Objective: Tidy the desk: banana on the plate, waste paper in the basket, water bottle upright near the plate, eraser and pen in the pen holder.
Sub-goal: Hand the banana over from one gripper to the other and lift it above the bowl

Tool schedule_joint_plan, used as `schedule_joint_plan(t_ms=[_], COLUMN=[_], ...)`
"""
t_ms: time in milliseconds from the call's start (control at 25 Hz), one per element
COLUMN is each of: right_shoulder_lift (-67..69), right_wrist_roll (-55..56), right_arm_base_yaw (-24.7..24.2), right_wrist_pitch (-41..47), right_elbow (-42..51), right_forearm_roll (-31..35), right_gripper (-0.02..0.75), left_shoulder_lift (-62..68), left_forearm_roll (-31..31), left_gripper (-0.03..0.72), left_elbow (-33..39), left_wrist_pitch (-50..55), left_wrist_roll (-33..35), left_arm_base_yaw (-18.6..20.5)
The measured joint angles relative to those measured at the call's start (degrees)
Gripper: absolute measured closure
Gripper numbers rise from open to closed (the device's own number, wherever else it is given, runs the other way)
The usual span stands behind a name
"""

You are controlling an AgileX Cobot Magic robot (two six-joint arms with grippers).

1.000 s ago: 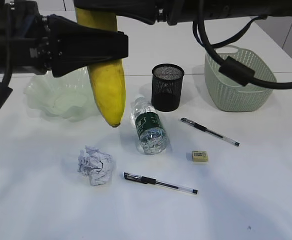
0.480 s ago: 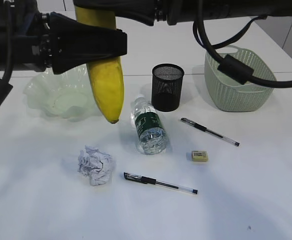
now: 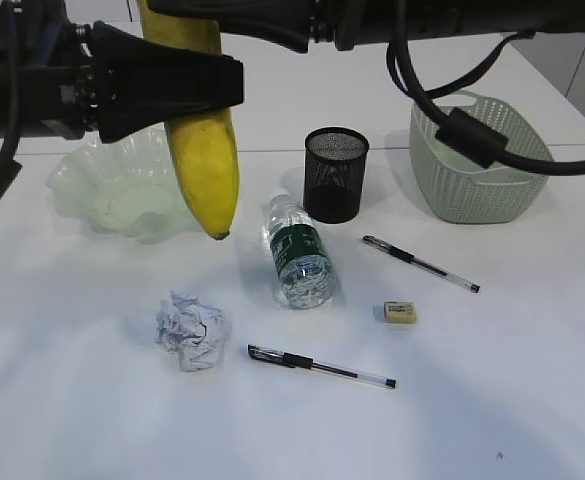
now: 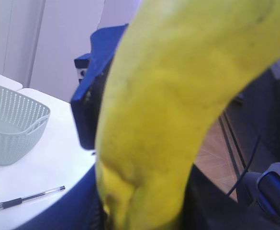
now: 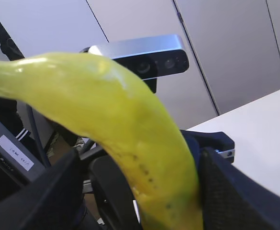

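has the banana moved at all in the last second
Yes. The banana has shifted left in the exterior view: its lower tip, earlier close to the lying water bottle, now hangs farther from it, by the near edge of the plate.

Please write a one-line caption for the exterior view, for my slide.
Left gripper holds a banana above the table beside the plate; bottle lies flat.

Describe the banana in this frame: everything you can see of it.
The banana is yellow and smooth-skinned, with a few small dark flecks and a dark tip. It hangs nearly upright in the air, tip down, above the table beside the clear wavy plate, touching neither. The left gripper clamps its middle. Its top end runs out of the exterior view.
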Motion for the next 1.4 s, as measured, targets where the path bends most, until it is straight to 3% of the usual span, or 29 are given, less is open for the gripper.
schedule_joint_plan(t_ms=[400, 840, 1400], right_shoulder_lift=[0.0, 0.0, 0.0], right_wrist_roll=[0.1, 0.2, 0.5], right_arm_base_yaw=[0.0, 0.0, 0.0], right_wrist_pitch=[0.0, -0.6, -5.9], right_elbow=[0.0, 0.0, 0.0], right_forearm_roll=[-0.4, -1.2, -3.1], right_gripper=[0.184, 0.183, 0.183], left_shoulder_lift=[0.0, 0.0, -2.2], left_forearm_roll=[0.9, 2.5, 7.8], left_gripper=[0.435, 0.435, 0.435], left_elbow=[0.0, 0.0, 0.0], left_wrist_pitch=[0.0, 4.0, 3.4], left_wrist_roll=[-0.6, -2.6, -2.8], left_arm_base_yaw=[0.4, 6.3, 7.4])
